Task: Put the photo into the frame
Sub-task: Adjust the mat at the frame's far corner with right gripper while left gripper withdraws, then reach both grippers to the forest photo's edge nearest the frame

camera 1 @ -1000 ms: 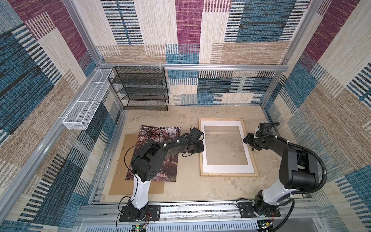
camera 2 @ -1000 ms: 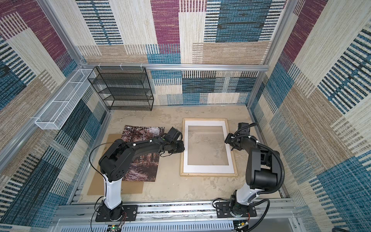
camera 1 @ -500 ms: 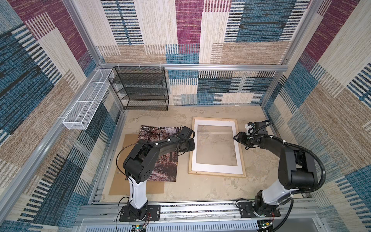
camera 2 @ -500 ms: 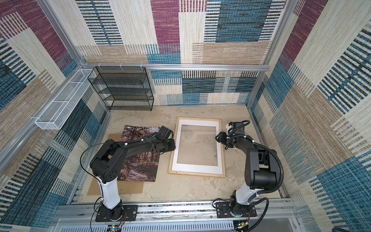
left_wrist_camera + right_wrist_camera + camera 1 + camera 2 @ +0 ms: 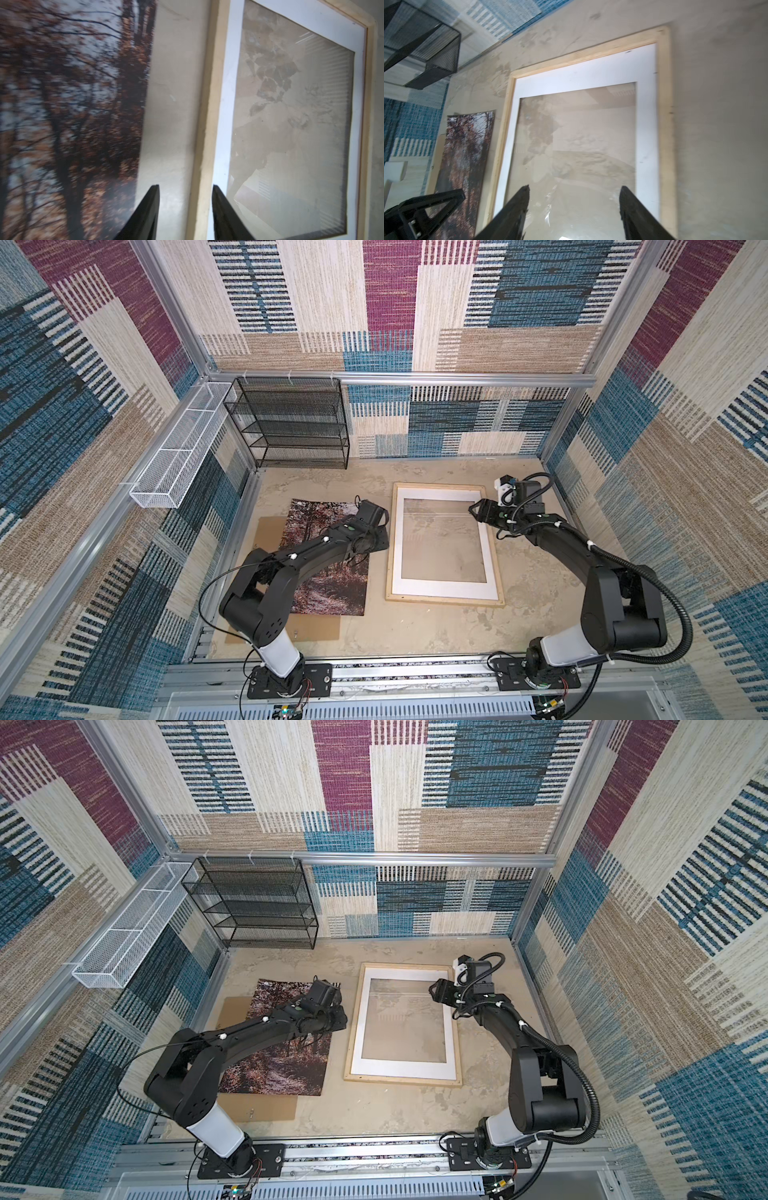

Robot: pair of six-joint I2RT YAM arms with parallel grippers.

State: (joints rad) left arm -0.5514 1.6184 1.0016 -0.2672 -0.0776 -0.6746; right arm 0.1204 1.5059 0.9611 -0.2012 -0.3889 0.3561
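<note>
Currently the photo [image 5: 332,589] lies flat, picture up, on the brown backing board [image 5: 316,630] toward the table's [image 5: 415,635] left edge, just beside the frame [image 5: 209,104]. The frame lies mid-table with the white mat [image 5: 444,589] inside. My left gripper [image 5: 185,186] stands parted over the frame's left rail. My right gripper [image 5: 574,186] gapes wide above the pane, empty.

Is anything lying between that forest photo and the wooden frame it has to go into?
Nothing lies on the bare table strip between the photo and the frame. Only the left gripper hangs above that strip, jaws apart; its arm crosses over the photo.
</note>
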